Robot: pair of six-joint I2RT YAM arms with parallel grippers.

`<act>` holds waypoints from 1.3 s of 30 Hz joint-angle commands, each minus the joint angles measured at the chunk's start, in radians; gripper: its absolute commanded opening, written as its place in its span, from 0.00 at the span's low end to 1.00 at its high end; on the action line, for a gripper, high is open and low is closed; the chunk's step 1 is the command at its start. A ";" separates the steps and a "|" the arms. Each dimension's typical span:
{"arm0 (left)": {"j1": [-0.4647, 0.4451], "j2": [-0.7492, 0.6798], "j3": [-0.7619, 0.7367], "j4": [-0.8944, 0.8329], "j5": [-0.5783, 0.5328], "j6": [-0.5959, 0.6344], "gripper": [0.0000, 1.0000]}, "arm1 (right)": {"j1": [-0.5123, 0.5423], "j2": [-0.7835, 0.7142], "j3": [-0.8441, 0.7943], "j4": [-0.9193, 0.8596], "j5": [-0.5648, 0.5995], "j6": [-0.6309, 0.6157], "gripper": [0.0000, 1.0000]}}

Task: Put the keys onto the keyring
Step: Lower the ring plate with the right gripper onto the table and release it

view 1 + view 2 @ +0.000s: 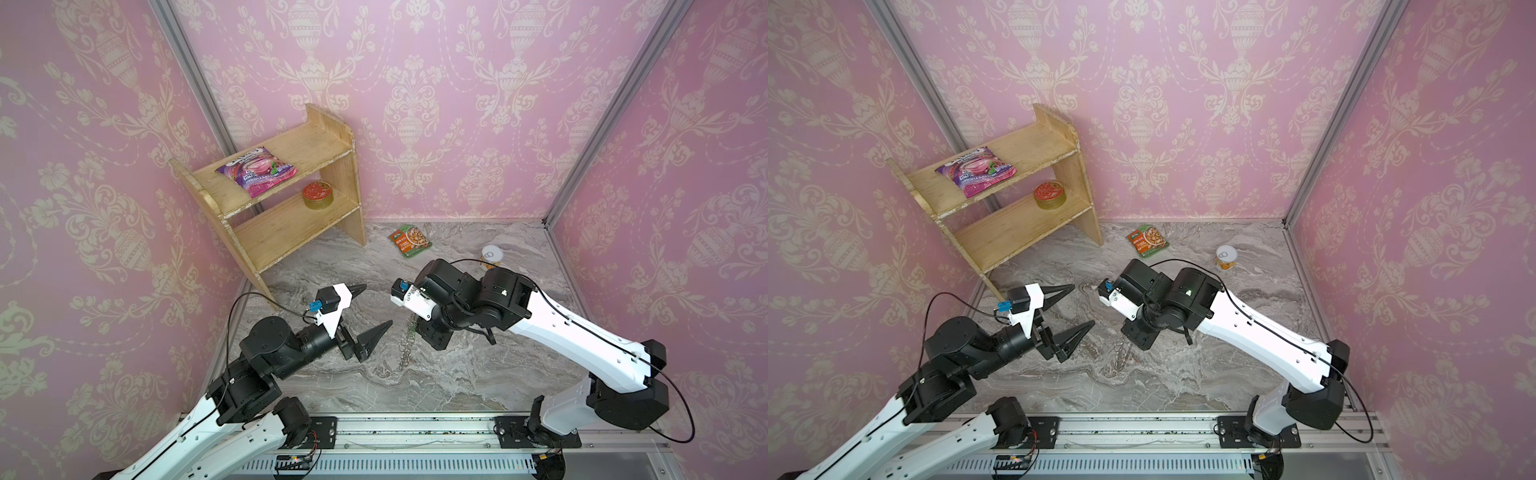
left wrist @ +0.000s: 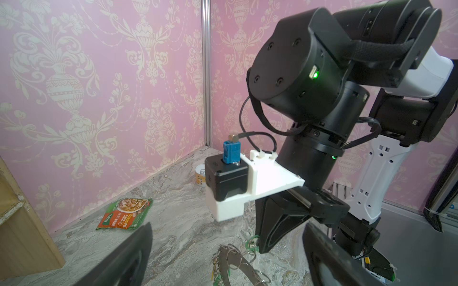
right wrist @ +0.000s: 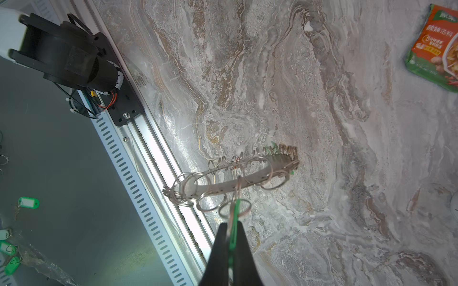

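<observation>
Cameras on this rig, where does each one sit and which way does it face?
Both top views: above the front rail, looking down on the table, shelf and keyring; left arm and right arm show, left gripper open.
Left wrist: on the left arm, facing the right arm and keyring; its spread fingers show.
Right wrist: on the right arm, looking down at the keyring; its fingers pinch a green key.
Shared: both wrist views show the keyring and food packet.

This is a robot lab booth dressed as a home. Pink damask wallpaper point(image 1: 457, 124) hangs between aluminium posts point(image 1: 195, 77). A slotted mounting rail point(image 1: 415, 424) runs along the marble-print surface's point(image 1: 415, 386) near edge.
</observation>
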 commanded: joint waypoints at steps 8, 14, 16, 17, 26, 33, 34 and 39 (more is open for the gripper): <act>0.007 -0.002 -0.020 -0.009 -0.017 0.024 0.97 | -0.149 0.101 -0.032 0.068 -0.134 0.045 0.00; 0.007 -0.002 -0.019 -0.013 -0.019 0.019 0.97 | -0.240 0.237 -0.047 0.110 -0.155 -0.004 0.00; 0.007 -0.005 -0.020 -0.016 -0.019 0.019 0.97 | -0.275 0.273 -0.059 0.127 -0.157 -0.016 0.00; 0.006 -0.005 -0.020 -0.017 -0.018 0.019 0.97 | -0.288 0.282 -0.069 0.137 -0.160 -0.017 0.00; 0.007 -0.006 -0.023 -0.020 -0.016 0.018 0.97 | -0.397 0.290 -0.206 0.231 -0.200 -0.002 0.00; 0.007 0.010 -0.023 -0.007 -0.003 0.012 0.97 | -0.486 0.204 -0.291 0.241 -0.210 0.002 0.00; 0.007 0.015 -0.025 -0.002 0.001 0.010 0.97 | -0.509 0.197 -0.296 0.240 -0.223 0.001 0.00; 0.006 0.040 -0.028 0.022 0.021 0.007 0.97 | -0.592 0.195 -0.271 0.241 -0.286 0.005 0.00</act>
